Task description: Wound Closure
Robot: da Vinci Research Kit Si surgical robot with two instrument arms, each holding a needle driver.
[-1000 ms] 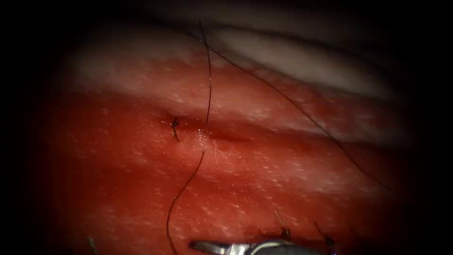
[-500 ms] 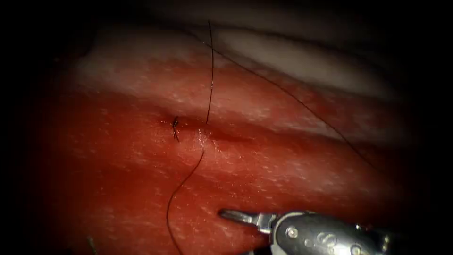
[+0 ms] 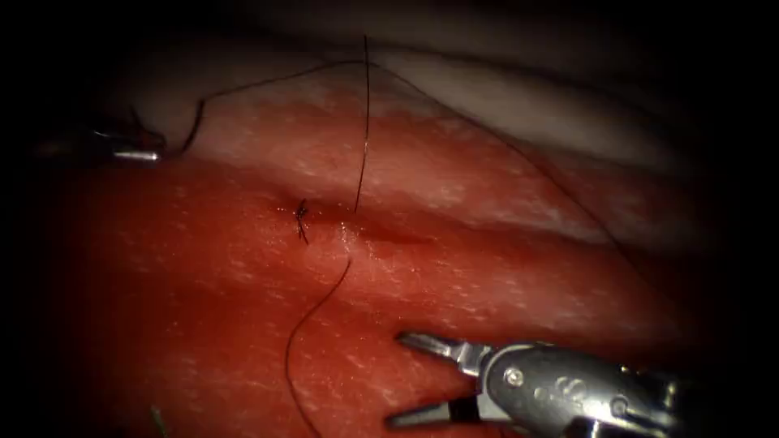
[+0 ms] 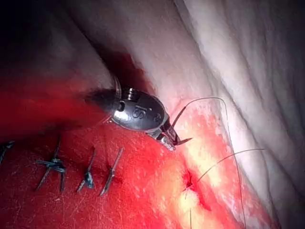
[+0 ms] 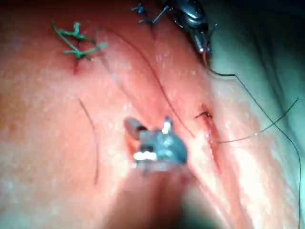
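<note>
Thread (image 3: 359,154) crosses the cut (image 3: 357,231) on the tissue (image 3: 487,276), entering it just right of a finished knot (image 3: 301,215). Far left of the cut, the left hand (image 3: 142,154) grips the needle (image 4: 177,119). Lower right, the right hand (image 3: 410,377) gapes wide, holding nothing, near the thread's lower run.

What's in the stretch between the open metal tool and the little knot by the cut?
In the endoscope view, bare tissue and one dark thread curving down from the cut lie between the right tool and the knot.
</note>
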